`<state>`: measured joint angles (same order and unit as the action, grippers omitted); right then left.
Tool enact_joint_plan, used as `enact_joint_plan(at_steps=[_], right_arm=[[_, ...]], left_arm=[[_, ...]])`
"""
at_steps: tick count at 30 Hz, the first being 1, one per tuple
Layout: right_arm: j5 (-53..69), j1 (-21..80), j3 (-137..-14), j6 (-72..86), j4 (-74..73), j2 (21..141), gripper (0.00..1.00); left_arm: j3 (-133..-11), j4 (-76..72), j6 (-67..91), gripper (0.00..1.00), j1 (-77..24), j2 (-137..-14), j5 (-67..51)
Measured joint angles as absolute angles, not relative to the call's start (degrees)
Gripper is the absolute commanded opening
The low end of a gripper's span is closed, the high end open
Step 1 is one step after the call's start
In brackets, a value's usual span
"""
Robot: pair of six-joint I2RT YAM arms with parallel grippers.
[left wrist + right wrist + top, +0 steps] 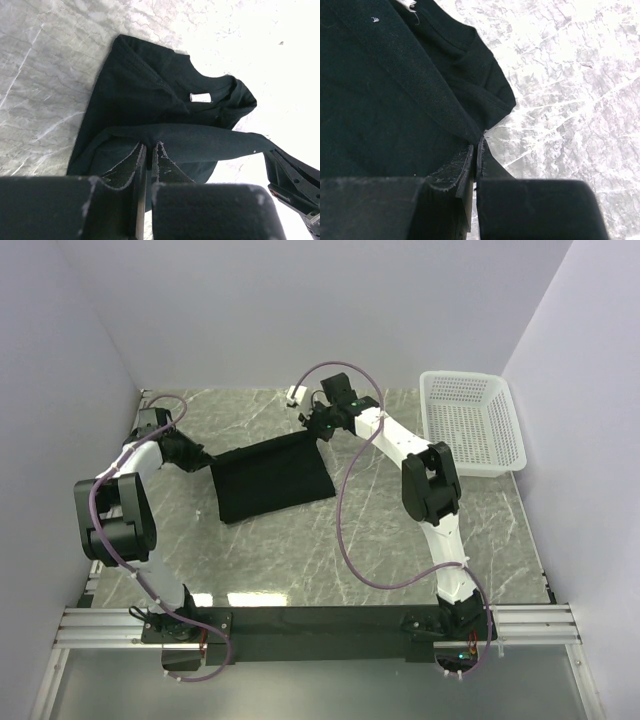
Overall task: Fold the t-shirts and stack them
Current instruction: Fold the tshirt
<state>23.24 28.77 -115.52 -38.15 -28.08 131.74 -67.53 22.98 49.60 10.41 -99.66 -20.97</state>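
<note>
The left gripper (148,148) is pinching the left edge of the black t-shirt (270,478), lying mid-table (300,560). The right gripper (476,148) is clamping its far right corner. The white neck label (201,97) is showing no readable writing.

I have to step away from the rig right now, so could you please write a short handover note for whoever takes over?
Left gripper: shut on the black short-sleeved cloth t-shirt, at its left end.
Right gripper: shut on the same shirt, at its right end.
Shirt: mid-table, one edge stretched between the grippers, the rest lying on the grey marbled table; white perforated plastic basket stands apart, far right.
Done: fold begun. Left: lay it over, finish folding, stack.
</note>
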Motion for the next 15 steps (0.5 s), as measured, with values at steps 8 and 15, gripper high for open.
enact_joint_plan(at_steps=[8,15], right_arm=[[22.06,29.23,-118.06,-37.91,-27.64,133.97,0.00],[18.92,29.47,-119.04,-36.18,-26.55,135.92,0.53]], left_arm=[[-67.55,22.94,49.63,0.01,10.41,-100.42,-20.10],[-69.93,23.00,49.80,0.40,10.41,-102.98,-19.79]])
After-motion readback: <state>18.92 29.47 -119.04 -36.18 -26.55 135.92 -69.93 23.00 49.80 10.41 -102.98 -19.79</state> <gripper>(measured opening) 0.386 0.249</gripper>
